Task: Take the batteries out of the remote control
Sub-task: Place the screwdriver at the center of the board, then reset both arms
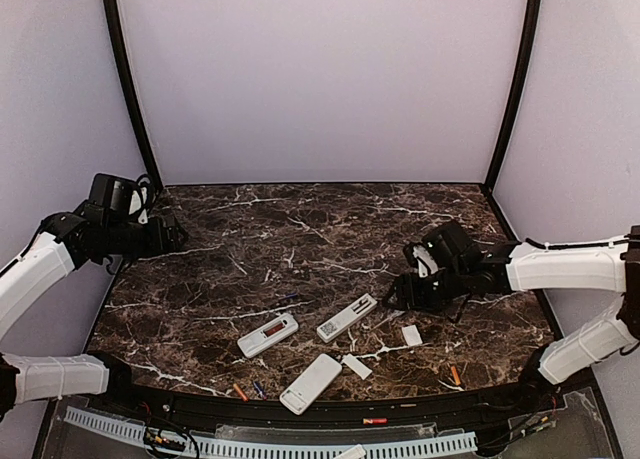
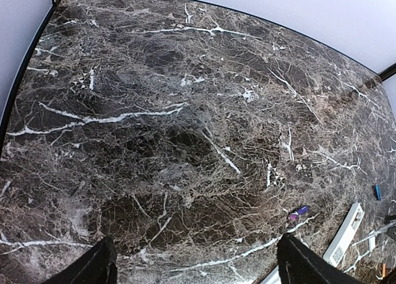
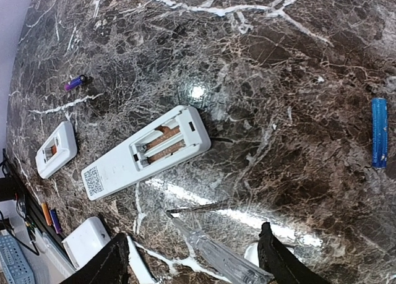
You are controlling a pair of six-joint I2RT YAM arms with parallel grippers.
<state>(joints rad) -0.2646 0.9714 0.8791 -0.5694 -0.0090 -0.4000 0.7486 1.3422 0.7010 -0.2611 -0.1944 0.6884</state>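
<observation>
A white remote control (image 3: 117,163) lies back up with its compartment open and no batteries in it; it also shows in the top view (image 1: 347,317). My right gripper (image 3: 194,234) is open just short of it, low over the table, also in the top view (image 1: 392,297). A clear pointed tool (image 3: 210,247) sticks out between its fingers towards the remote. A second remote (image 1: 267,335) holds an orange-red battery. A third remote (image 1: 311,383) lies near the front. My left gripper (image 2: 197,240) is open and empty at the far left (image 1: 175,234).
Loose batteries lie about: a blue one (image 3: 378,132), a purple one (image 3: 75,82) (image 2: 298,212), an orange (image 1: 240,391) and a blue one (image 1: 259,388) at the front, another orange (image 1: 455,375), a red one (image 1: 375,420). Two flat white covers (image 1: 356,366) (image 1: 411,334) lie by the remotes.
</observation>
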